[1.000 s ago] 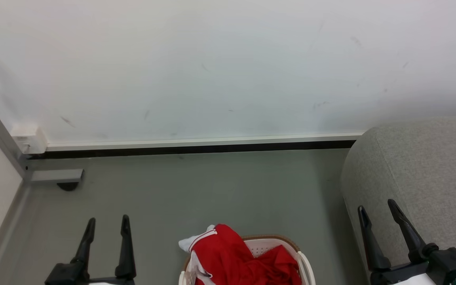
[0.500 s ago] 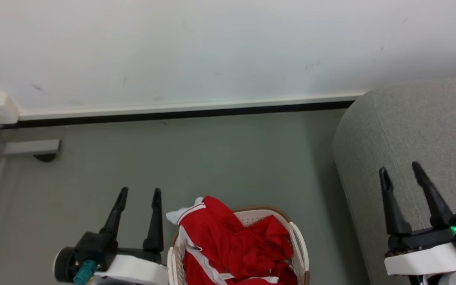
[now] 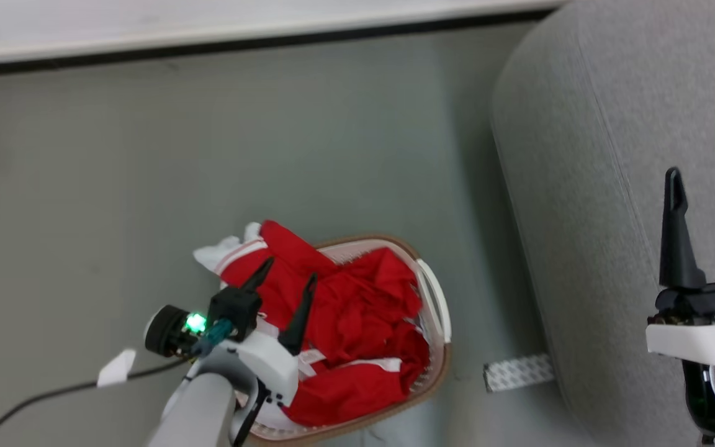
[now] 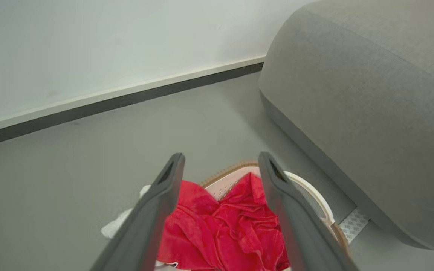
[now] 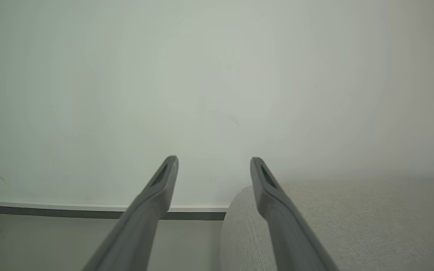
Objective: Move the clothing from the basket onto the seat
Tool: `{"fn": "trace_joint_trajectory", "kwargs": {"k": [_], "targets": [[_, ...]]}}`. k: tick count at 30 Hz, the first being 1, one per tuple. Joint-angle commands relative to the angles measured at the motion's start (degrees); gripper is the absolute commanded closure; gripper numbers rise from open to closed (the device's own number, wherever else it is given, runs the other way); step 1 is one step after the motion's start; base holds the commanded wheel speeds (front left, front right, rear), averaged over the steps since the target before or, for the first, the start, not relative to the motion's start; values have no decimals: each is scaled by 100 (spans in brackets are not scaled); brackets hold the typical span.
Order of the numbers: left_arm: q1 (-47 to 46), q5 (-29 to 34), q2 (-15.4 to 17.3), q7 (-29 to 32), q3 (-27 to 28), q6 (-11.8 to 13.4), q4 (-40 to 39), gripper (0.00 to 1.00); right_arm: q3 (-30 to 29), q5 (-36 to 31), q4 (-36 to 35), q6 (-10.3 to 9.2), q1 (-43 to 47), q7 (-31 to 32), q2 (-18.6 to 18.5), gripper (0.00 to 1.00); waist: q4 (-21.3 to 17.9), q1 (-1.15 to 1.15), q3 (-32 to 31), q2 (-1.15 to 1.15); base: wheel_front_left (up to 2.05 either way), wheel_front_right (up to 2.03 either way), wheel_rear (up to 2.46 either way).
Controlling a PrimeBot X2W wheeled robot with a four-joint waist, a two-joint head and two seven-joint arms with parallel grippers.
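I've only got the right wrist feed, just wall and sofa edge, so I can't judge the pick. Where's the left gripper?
Observer: The left gripper is over the basket, above the red clothing.
Operator: Holding anything?
Observer: No, its fingers are spread with nothing between them.
Operator: Which side of the basket is the seat?
Observer: The seat is to the basket's right, with bare floor between them.

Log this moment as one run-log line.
left gripper: open, poised over clothing in basket | right gripper: open, empty, over seat | clothing: heaped in basket, ungrasped
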Motion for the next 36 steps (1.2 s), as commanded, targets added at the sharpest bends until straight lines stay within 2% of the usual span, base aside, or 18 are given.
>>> {"fn": "trace_joint_trajectory", "kwargs": {"k": [1, 7, 16, 22, 23, 31, 32, 33, 34, 36], "targets": [[-292, 78, 63, 40, -94, -41, 359, 0, -78, 9, -66, -12, -129, 3, 53, 0, -458, -2, 539, 0, 0, 0, 0], [-1076, 309, 202, 442, -469, -121, 1674, 0, -141, 65, -146, -12, -303, 3, 215, 0, -860, -2, 1116, 0, 0, 0, 0], [-1942, 402, 394, 1000, -1131, -182, 3014, 0, -124, 208, -270, -12, -539, 4, 434, 0, -1352, -2, 1959, 0, 0, 0, 0], [-2305, -10, 508, 1640, -1893, -180, 3727, 0, -29, 437, -282, -12, -705, 3, 451, 0, -1626, -2, 2440, 0, 0, 0, 0], [-2305, -10, 508, 1640, -1893, -180, 3727, 0, -29, 437, -282, -12, -705, 3, 451, 0, -1626, -2, 2440, 0, 0, 0, 0], [-2452, -777, 620, 2390, -2950, -183, 3929, 0, -183, 599, -316, -12, -628, 3, 454, 0, -1627, -2, 2703, 0, 0, 0, 0], [-2450, -895, 651, 2458, -3062, -183, 3930, 14, -196, 600, -324, -12, -618, 3, 453, 0, -1621, -2, 2714, 0, 0, 0, 0], [-2456, -1023, 689, 2499, -3164, -182, 3904, 73, -204, 603, -331, -12, -611, 3, 453, 0, -1619, -2, 2720, 0, 0, 0, 0], [-2491, -1110, 743, 2508, -3240, -182, 3868, 100, -213, 608, -331, -12, -610, 3, 454, 0, -1617, -2, 2723, 0, 0, 0, 0], [-2535, -1396, 821, 2482, -3368, -182, 3759, 100, -219, 627, -297, -12, -643, 4, 454, 0, -1625, -2, 2704, 0, 0, 0, 0]]}}
